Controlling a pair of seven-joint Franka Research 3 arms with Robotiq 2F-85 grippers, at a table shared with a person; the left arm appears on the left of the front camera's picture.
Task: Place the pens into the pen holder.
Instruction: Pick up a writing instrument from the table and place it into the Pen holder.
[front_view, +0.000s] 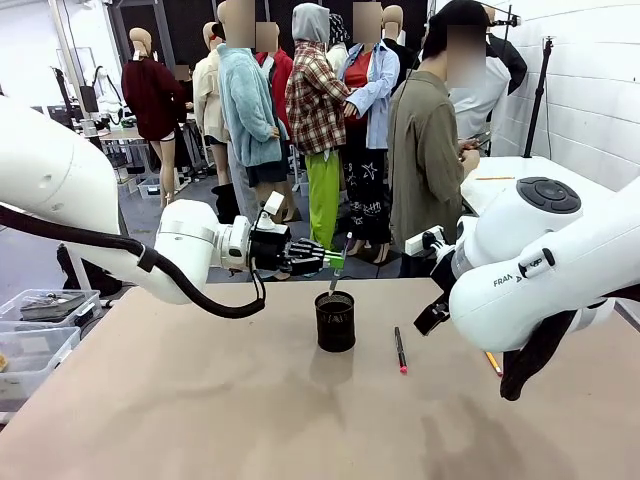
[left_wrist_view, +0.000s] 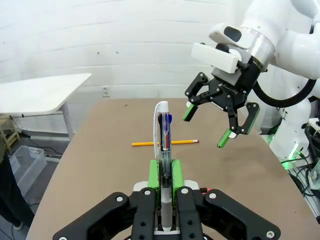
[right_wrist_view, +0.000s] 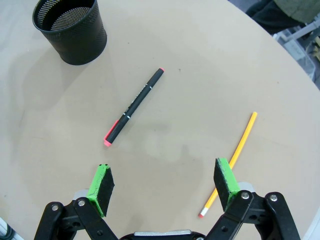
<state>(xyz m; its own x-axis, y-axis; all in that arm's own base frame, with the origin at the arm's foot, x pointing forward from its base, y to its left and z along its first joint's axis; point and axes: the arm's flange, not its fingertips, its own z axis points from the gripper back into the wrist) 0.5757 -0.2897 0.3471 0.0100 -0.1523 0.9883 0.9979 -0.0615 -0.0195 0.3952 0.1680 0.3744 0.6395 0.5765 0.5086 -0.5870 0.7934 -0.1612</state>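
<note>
Two pens lie loose on the table (right_wrist_view: 210, 65). A third, the white pen (left_wrist_view: 162, 127), stands pinched between the pressed-together pads of the left gripper (left_wrist_view: 165, 172). Its middle is held between those pads, so both the upper half with its blue part and the grey lower barrel can be seen in the left wrist view. From the front, the pen's tip hangs just ahead of and below the fingertips, right at the rim of the pen holder (front_view: 335, 322). Whether it is already inside the mesh or just over it is hard to make out.

The right gripper (right_wrist_view: 165, 186) is spread wide over the table with nothing between its pads. The black pen (right_wrist_view: 134, 106), red at both ends, lies just ahead of its fingers, nearer one pad. The pen holder stands farther ahead beyond it, its rim clipped by the picture's edge. The yellow-orange pen (right_wrist_view: 236, 152) runs past the other pad, and part of its length is hidden behind that finger. From the front, the right arm (front_view: 540, 270) covers all but a short piece of that pen.
</note>
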